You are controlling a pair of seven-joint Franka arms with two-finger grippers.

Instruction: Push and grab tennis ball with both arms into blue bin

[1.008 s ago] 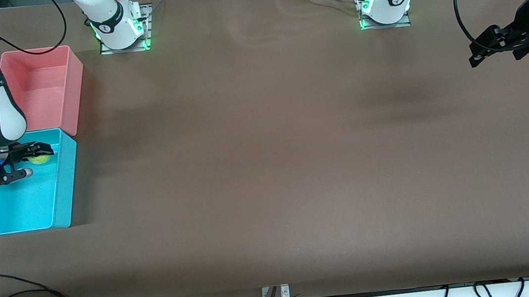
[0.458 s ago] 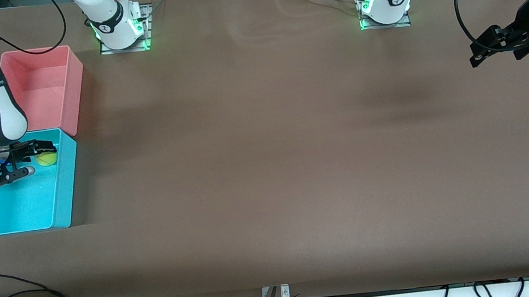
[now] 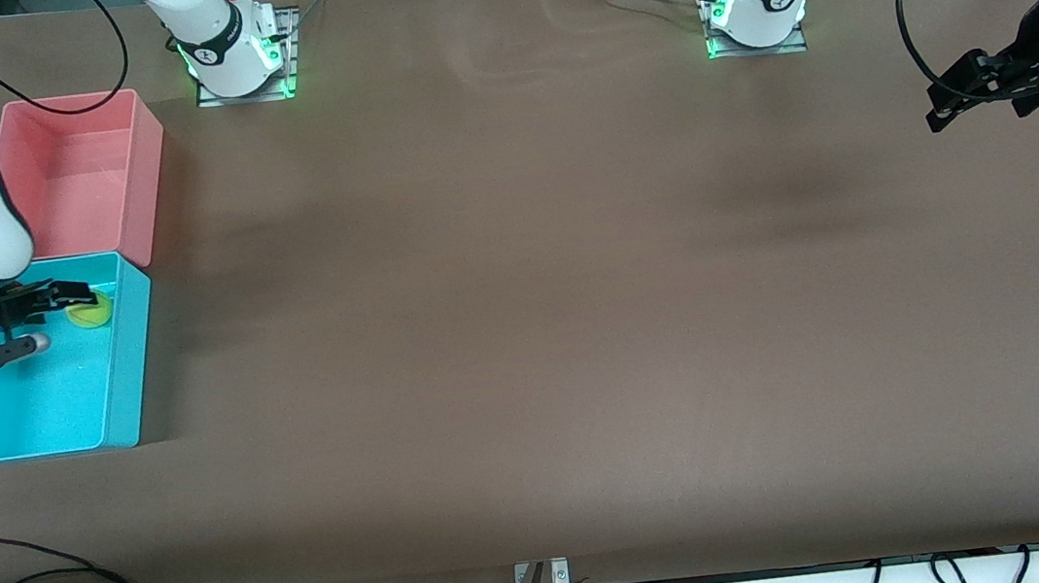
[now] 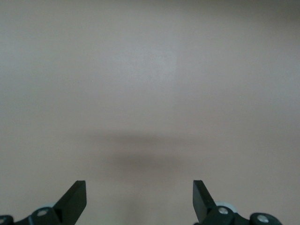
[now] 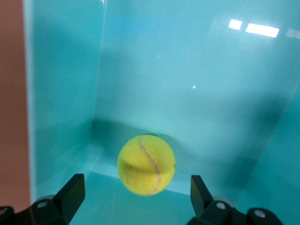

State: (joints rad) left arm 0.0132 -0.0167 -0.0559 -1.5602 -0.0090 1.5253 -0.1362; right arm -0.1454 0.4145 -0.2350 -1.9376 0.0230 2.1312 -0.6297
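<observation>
The yellow-green tennis ball [image 3: 90,312] lies inside the blue bin [image 3: 132,360], near the wall that faces the pink bin. In the right wrist view the ball [image 5: 146,165] sits against a cyan wall of the bin [image 5: 65,93]. My right gripper [image 3: 56,318] hangs open over the bin, just beside the ball, with nothing between its jaws; it also shows in the right wrist view [image 5: 137,193]. My left gripper [image 3: 939,109] is open and empty in the air over the bare table at the left arm's end. In the left wrist view this gripper [image 4: 139,197] has only brown table under it.
A pink bin [image 3: 144,168] of the same size stands touching the blue bin, farther from the front camera. Both bins sit at the right arm's end of the brown table [image 3: 524,330]. Loose black cables [image 3: 43,571] lie along the table's front edge.
My right gripper has let go of the ball and drawn back from it toward the table's end. The ball has settled in the blue bin. My left gripper has barely moved.
</observation>
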